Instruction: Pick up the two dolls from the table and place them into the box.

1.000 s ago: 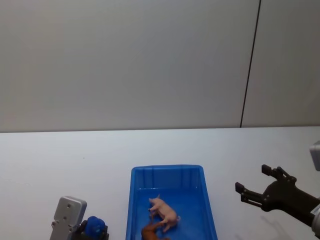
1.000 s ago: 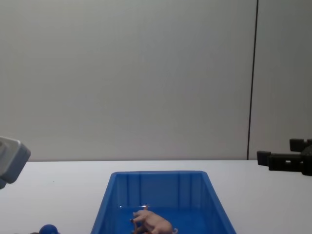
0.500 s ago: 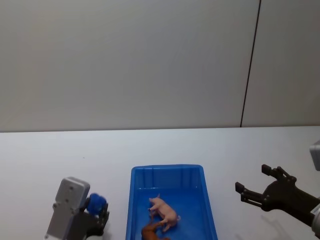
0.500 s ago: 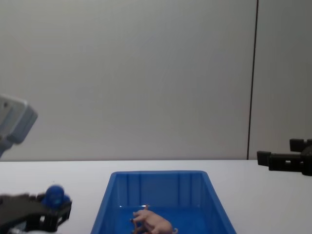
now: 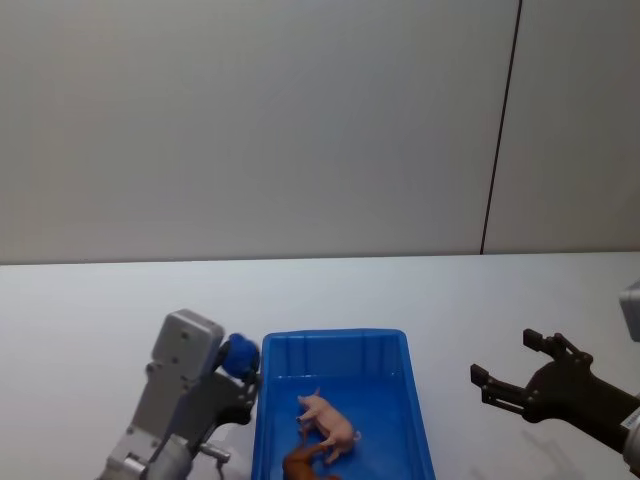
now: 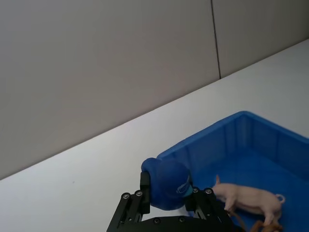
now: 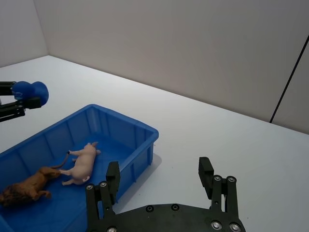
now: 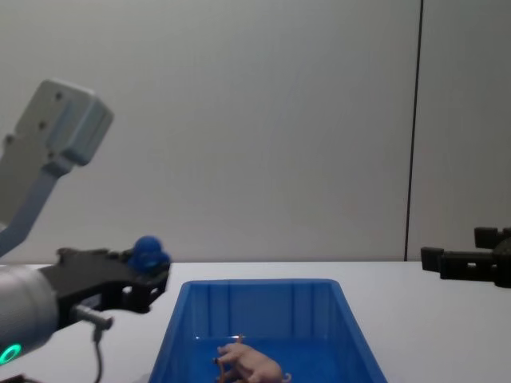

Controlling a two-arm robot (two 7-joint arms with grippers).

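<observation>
The pale pink pig [image 5: 328, 420] lies on its side inside the blue box [image 5: 335, 338], with the brown lion [image 5: 305, 466] just nearer me. Both also show in the right wrist view, the pig [image 7: 82, 164] beside the lion [image 7: 24, 188], within the box [image 7: 126, 122]. My left gripper [image 5: 240, 366] hovers at the box's left rim, shut on a small blue toy [image 5: 240, 354]. The left wrist view shows that toy [image 6: 166, 183] pinched between the fingers above the table, next to the box [image 6: 231, 137]. My right gripper [image 5: 507, 358] hangs open to the right of the box.
The white table [image 5: 100, 320] stretches left, right and behind the box. A plain grey wall with a dark vertical seam [image 5: 500, 130] stands behind the table. From the chest view the left arm's grey housing [image 8: 60, 132] rises high at the left.
My left arm has risen and swung right, carrying the blue toy from the near left table up to the box's left rim. The right arm, pig and lion have not moved.
</observation>
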